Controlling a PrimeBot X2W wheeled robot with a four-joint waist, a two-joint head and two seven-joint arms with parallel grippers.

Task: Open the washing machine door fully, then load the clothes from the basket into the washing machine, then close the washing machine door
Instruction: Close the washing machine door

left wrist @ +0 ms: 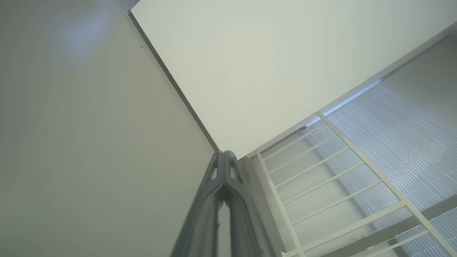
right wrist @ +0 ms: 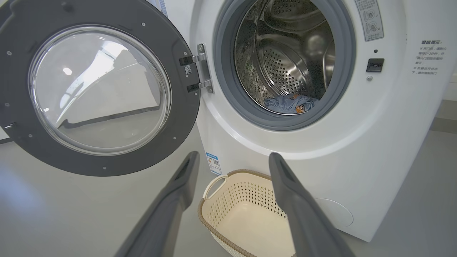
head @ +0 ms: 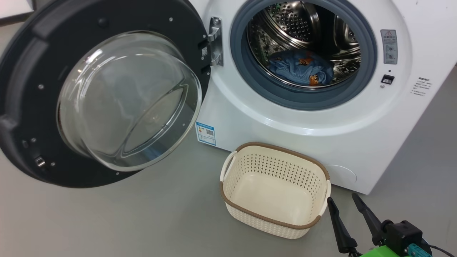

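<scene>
Our right pincer (head: pixel 341 198) spread beside the basket (head: pixel 278 167); our left pincer (left wrist: pixel 224 159) pressed together.
Just left of our right pincer's fingers the basket stands on the grey floor (head: pixel 142 214). Beyond it rises the washer (head: pixel 285 121), and up ahead we see the clothes (head: pixel 296 69) lying in its drum (head: pixel 292 21). Further left the door (head: pixel 32 71) hangs wide open on its hinge (head: pixel 215 41). Ahead of our left pincer we see a white railing (left wrist: pixel 321 171).
</scene>
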